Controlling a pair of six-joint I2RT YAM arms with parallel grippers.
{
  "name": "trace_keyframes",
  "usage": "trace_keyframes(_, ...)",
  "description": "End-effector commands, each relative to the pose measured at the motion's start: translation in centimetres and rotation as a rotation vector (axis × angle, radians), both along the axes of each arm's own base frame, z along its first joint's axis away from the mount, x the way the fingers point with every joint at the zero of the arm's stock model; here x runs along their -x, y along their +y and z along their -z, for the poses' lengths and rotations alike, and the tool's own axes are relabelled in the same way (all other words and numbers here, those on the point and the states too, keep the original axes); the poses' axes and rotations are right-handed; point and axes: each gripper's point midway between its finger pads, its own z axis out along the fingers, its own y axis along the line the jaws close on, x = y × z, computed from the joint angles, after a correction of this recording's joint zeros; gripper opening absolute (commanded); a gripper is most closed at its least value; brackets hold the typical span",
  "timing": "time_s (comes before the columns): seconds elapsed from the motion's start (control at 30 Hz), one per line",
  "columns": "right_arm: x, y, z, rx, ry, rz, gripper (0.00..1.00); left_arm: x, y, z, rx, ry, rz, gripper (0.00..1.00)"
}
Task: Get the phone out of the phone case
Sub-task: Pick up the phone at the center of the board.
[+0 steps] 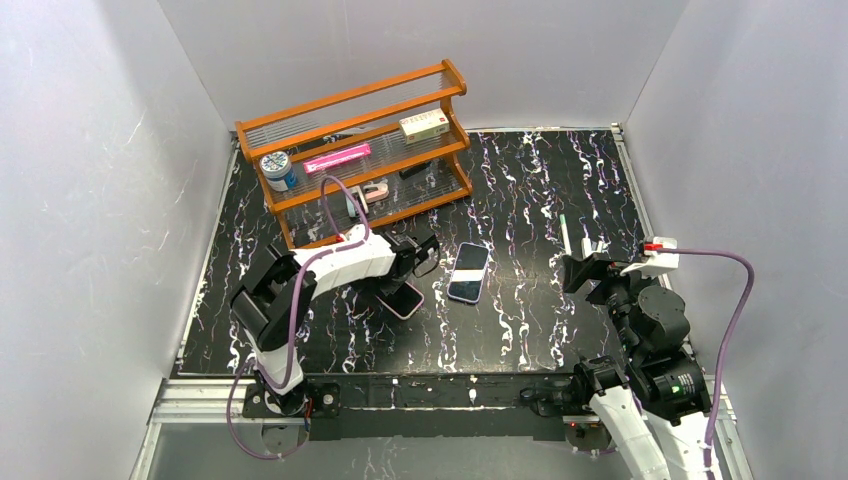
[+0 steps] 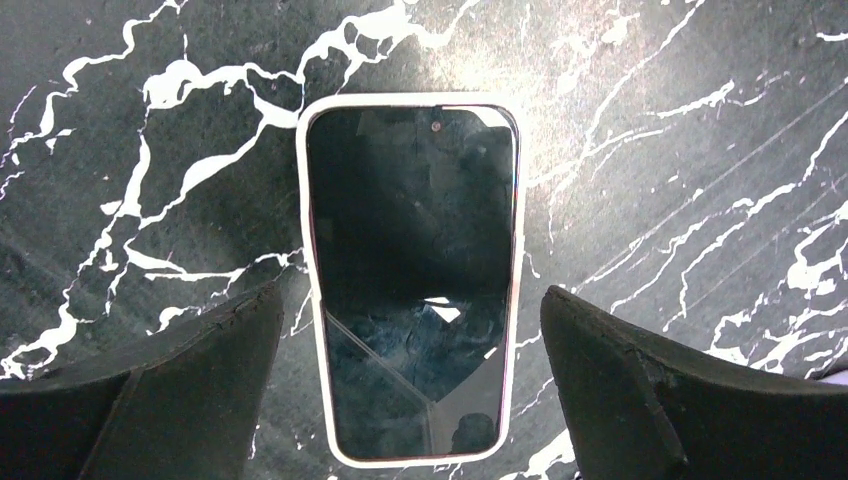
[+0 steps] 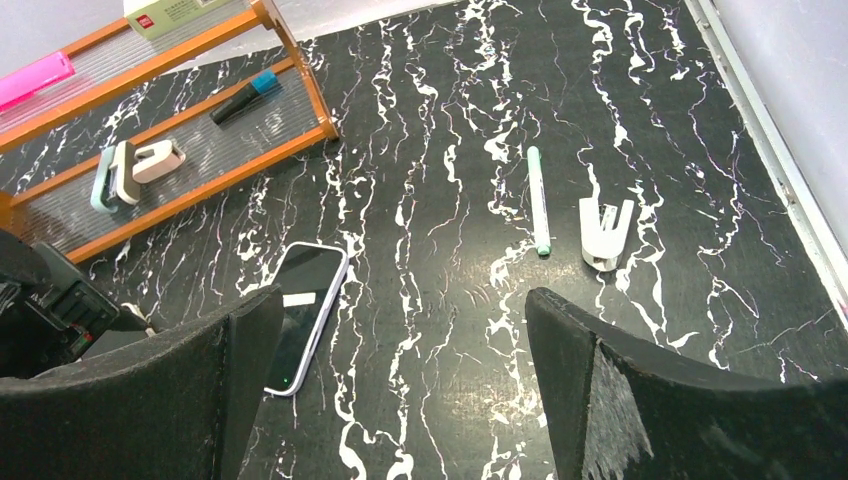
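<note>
1. Phone in the left wrist view lies flat and screen up in its white phone case on the marbled table. The left gripper hangs over it, fingers spread wide and holding nothing. A good start is likely to come down square and pin one long edge.
2. Right wrist view: the right gripper is also spread and empty, well apart from a white-cased phone left of the pen. It should probably peel a corner lip, not pull the whole rim.
3. Top view: that cased phone sits mid-table, and a second dark slab lies under the left arm. The left fingers frame the one under the left arm
</note>
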Motion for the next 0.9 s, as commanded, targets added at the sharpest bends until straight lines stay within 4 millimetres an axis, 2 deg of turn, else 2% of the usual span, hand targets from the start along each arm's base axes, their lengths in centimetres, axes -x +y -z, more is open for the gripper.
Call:
trace_keyframes(0.0, -0.2, 0.4, -1.0, -0.011, -0.049, -0.017, 0.99, -0.5, 1.1, 0.7, -0.047, -0.011, -0.025, 0.98)
trace_keyframes(0.5, -0.2, 0.6, -1.0, -0.011, -0.049, -0.03, 0.99, 1.2, 1.5, 3.5, -0.112, 0.144, 0.021, 0.97)
trace_keyframes(0.67, -0.3, 1.2, -1.2, -0.009, -0.051, -0.059, 0.99, 1.2, 0.9, 3.9, -0.089, 0.161, 0.057, 0.86)
trace_keyframes(0.8, -0.7, 2.2, -1.4, -0.002, -0.032, -0.112, 0.99, 0.8, 0.3, 3.4, -0.057, 0.133, 0.086, 0.7)
trace_keyframes(0.87, -1.0, 2.9, -1.2, -0.003, -0.006, -0.143, 0.99, 0.6, 0.0, 3.0, -0.032, 0.116, 0.097, 0.58)
